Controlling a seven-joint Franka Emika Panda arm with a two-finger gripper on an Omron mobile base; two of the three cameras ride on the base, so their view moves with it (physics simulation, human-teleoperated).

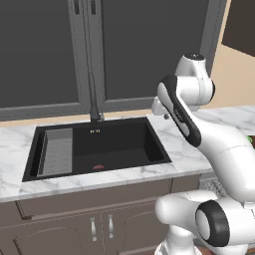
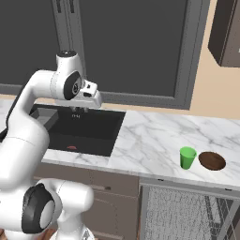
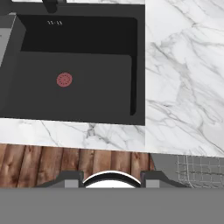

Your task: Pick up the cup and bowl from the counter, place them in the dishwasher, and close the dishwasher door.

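Left base view: the white arm rises above the black sink [image 1: 99,149] set in the marble desk [image 1: 15,174]. Right base view: the green cup [image 2: 188,157] and brown bowl [image 2: 212,161] stand just beside each other on the desk, above the dishwasher [image 2: 187,211] racks, well apart from the gripper [image 2: 77,110]. Hand view: the sink below; the gripper is open. Likely step: reaching for the cup, which calls for swinging right. No writing is legible

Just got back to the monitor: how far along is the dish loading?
Nothing looks done yet. The green cup and the brown bowl sit side by side on the counter, right of the sink. The gripper hangs above the sink, holding nothing. The dishwasher below the cup shows its wire rack, so it seems open. Left: load both pieces, then close the door.
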